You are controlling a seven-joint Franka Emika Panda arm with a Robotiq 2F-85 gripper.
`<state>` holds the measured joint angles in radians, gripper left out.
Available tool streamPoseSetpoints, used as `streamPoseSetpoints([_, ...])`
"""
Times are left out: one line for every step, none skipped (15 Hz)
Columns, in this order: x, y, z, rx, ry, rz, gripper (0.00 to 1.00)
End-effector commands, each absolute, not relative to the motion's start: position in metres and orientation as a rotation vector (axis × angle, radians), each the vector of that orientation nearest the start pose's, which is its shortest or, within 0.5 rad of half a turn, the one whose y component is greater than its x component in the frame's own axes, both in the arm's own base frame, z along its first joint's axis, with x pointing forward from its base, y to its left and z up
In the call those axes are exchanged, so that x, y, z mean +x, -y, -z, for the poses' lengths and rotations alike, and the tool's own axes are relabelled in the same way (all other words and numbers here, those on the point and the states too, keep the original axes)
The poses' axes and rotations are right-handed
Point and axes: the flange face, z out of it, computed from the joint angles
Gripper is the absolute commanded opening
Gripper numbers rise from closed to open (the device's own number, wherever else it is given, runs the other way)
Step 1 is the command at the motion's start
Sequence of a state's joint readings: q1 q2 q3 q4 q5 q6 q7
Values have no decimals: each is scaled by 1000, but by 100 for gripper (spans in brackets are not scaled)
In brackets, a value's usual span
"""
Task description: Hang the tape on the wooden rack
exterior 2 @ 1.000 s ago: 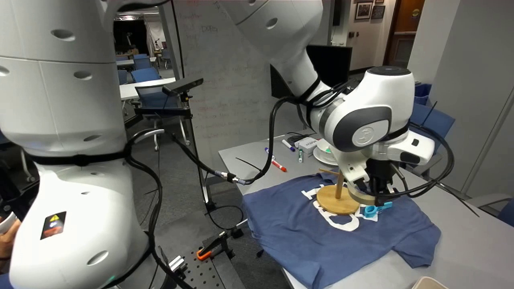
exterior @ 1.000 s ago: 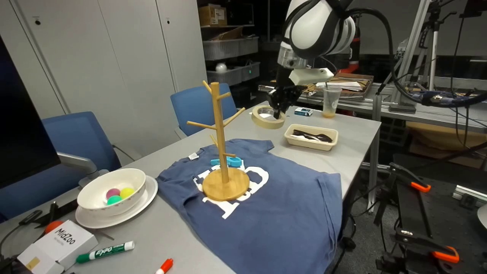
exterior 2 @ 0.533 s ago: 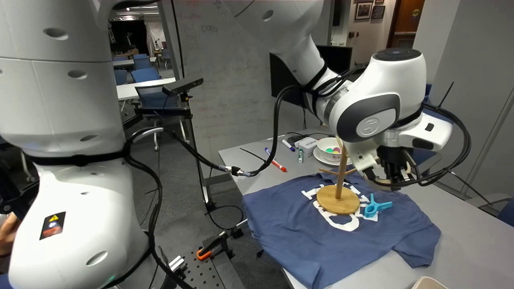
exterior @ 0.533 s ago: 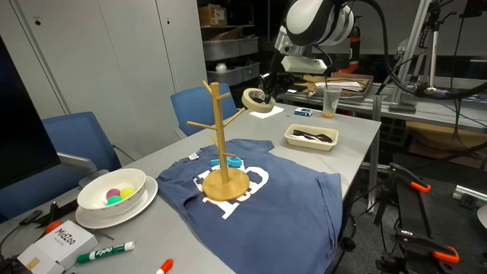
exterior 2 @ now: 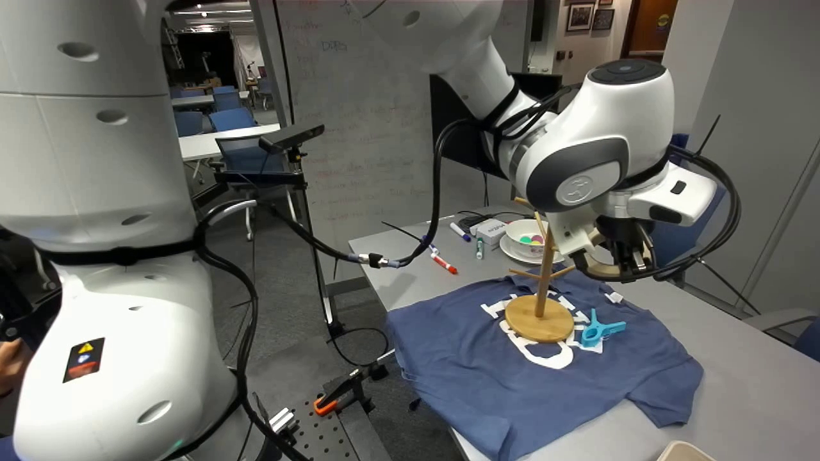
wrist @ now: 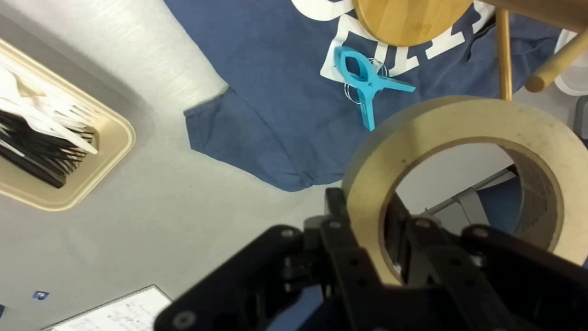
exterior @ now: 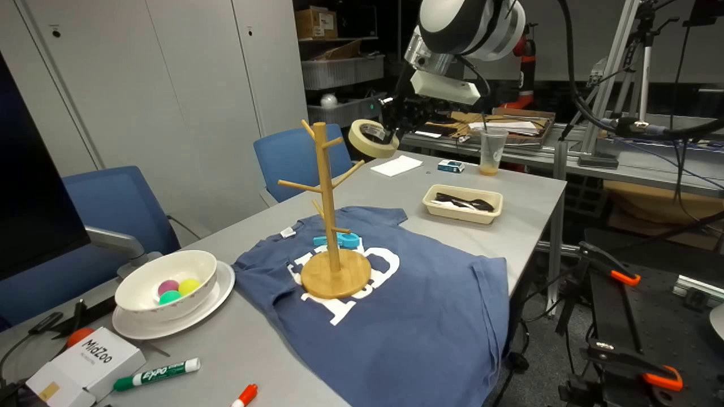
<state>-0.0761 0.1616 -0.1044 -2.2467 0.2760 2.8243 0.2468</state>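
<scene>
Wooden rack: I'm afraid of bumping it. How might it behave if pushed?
Pushed high, the wooden rack could tip: it stands taller than its round base is wide. Pushed low, it would probably drag the shirt spread beneath.

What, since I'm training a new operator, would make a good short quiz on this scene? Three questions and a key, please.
1. Multiple choice. What is the tool holding?
a) A green dry-erase marker
b) A roll of masking tape
c) A blue spring clamp

2. True or false? The roll of masking tape already hangs free on a peg, let go by the tool.

3. Short answer. What garment does the round base of the wooden peg rack stand on?

Key
1: b
2: false
3: a blue T-shirt
</scene>
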Motion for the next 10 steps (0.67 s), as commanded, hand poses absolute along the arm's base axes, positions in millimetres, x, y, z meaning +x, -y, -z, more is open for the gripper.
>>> streamPoseSetpoints([558, 111, -356, -2736, -946, 627, 6])
streamPoseSetpoints([558, 109, -356, -2732, -940, 619, 6])
streamPoseSetpoints([558, 106, -356, -2727, -932, 611, 6])
streamPoseSetpoints([558, 103, -354, -2722, -923, 597, 6])
streamPoseSetpoints([558, 100, -352, -2716, -912, 586, 6])
streamPoseSetpoints([559, 97, -349, -2711, -899, 570, 6])
streamPoseSetpoints([559, 94, -346, -2707, -891, 551, 6])
streamPoseSetpoints([559, 91, -342, -2705, -880, 529, 6])
streamPoseSetpoints([558, 88, -339, -2704, -872, 508, 6])
streamPoseSetpoints([558, 86, -336, -2706, -866, 486, 6])
